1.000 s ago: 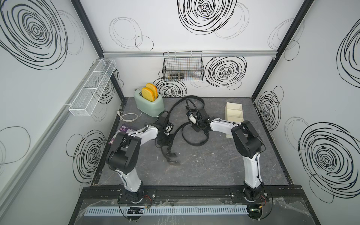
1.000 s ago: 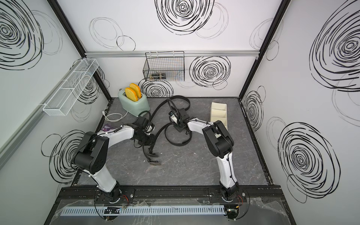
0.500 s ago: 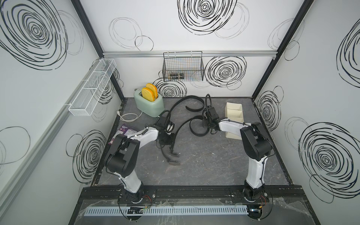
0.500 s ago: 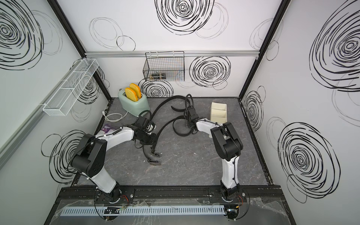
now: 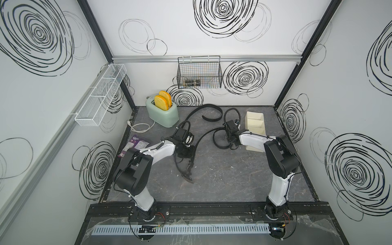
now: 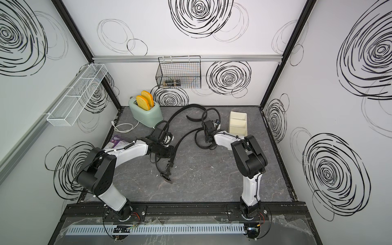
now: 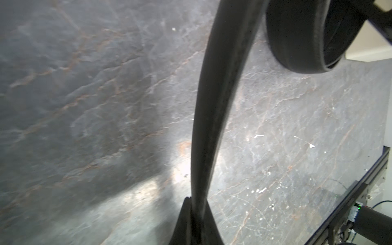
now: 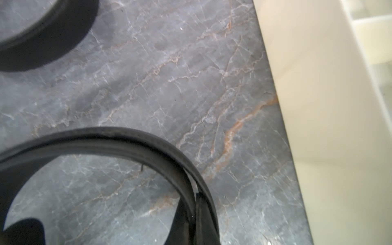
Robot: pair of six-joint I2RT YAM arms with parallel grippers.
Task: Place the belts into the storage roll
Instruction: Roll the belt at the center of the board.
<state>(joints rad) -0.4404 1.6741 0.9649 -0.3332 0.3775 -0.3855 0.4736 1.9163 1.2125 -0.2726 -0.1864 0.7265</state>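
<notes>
The storage roll (image 5: pixel 255 122) stands on the grey table (image 5: pixel 233 182) near my right-hand wall. The looped belt (image 8: pixel 118 135) and the back belt (image 5: pixel 209 105) both lie outside it.

The looped belt is the nearer one. Its coil is held on edge just beside the roll's long wall, and my right wrist view shows a strip of bare table between the strap and that cream wall. My right gripper (image 5: pixel 231 145) is closed tight on the coil where two layers of strap overlap, on the side of the coil facing the roll.

From the coil the same belt runs away from the roll, as far as I can follow it in both top views. My left gripper (image 7: pixel 196 220) is clamped on this straighter run, its fingers (image 7: pixel 183 220) pressed to either side of the strap. Past that grip the belt drops to its buckle end (image 5: pixel 188 179), well apart from the roll.

The back belt lies in an open arc near the roll's rear end, apart from it. Farther from the roll stands a mint toaster (image 5: pixel 167 115) holding two slices, and farthest from it lies a purple packet (image 5: pixel 135 144).
</notes>
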